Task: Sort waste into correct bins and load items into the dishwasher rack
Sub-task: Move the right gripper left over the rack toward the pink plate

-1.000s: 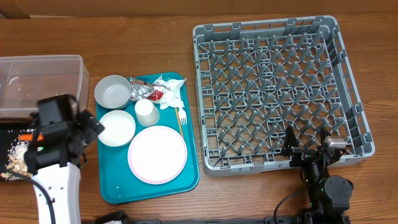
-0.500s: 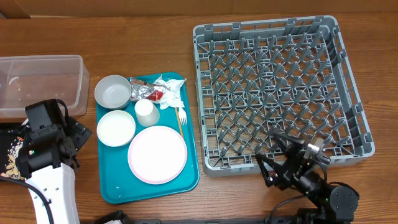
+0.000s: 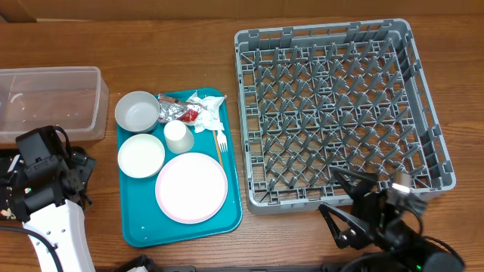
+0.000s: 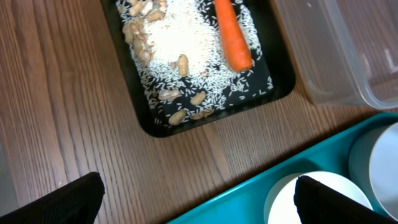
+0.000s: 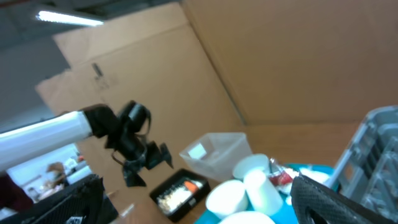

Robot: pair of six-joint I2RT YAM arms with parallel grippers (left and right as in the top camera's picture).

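Overhead: crumpled napkin (image 3: pixel 206 103) and foil wrappers (image 3: pixel 175 112) look light and soft, best pinched at a raised fold; left gripper (image 4: pixel 199 193) and right gripper (image 5: pixel 196 193) gape apart, empty

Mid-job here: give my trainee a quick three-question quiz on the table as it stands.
1. True or false: the carrot lies in the black tray.
2. The plate rests on: A) the teal tray; B) the dishwasher rack; C) the clear tub.
3. How many bowls show in the overhead view?
Key: 1 true; 2 A; 3 two.
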